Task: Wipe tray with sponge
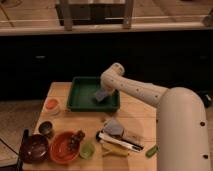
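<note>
The dark green tray [80, 100] sits at the back middle of the wooden table. My white arm comes in from the right and bends down over the tray's right half. The gripper [103, 93] hangs inside the tray, and a small grey-blue sponge [100, 95] sits at its tip, just above or on the tray floor. The arm's wrist hides the tray's far right rim.
On the table's front part lie an orange bowl [63, 147], a dark red bowl [34, 148], a small green cup [87, 150], a dark cup [46, 128], an orange-lidded container [52, 105], and a grey-blue lump [114, 127] among utensils [120, 142]. A dark counter stands behind.
</note>
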### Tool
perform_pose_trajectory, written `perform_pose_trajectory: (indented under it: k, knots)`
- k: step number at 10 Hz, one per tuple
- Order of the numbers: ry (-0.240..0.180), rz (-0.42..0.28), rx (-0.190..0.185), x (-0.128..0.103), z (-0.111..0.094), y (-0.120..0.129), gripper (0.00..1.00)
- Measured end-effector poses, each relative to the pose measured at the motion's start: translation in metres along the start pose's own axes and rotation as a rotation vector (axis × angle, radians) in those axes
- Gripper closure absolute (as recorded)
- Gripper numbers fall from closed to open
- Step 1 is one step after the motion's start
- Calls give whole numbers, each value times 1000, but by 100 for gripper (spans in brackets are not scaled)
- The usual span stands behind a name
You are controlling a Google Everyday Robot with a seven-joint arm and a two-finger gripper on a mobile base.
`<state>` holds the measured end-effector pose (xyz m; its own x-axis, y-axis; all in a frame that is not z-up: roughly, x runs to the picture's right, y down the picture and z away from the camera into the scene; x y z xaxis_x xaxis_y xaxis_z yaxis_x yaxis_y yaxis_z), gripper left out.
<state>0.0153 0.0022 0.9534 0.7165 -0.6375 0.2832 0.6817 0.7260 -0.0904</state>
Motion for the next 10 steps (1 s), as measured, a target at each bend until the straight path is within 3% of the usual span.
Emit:
perform_pose_trajectory:
  k: [10]
  knots:
    - [-17,-57,27,-2,5,-4,98]
